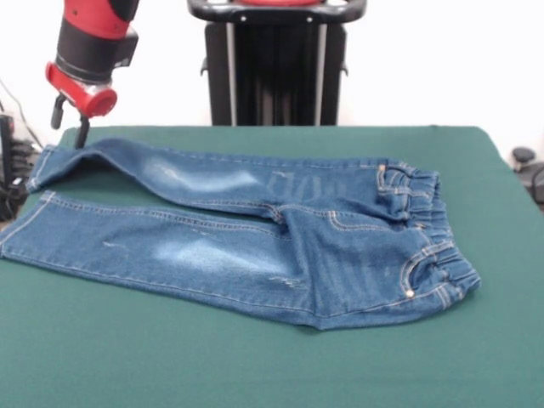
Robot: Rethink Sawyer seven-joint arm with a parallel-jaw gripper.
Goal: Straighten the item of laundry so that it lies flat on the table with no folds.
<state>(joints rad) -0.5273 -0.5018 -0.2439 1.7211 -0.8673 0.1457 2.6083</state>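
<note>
Currently the jeans (255,246) lie lengthwise across the green table (255,365), elastic waistband at picture right, both legs extending to picture left. The near leg lies mostly flat, its cuff at the table's left edge. The far leg runs toward the back-left corner, its cuff end raised slightly off the surface. The gripper (72,119) hangs from the red and black arm directly over that cuff; its fingers are spread, not pinching denim.
</note>
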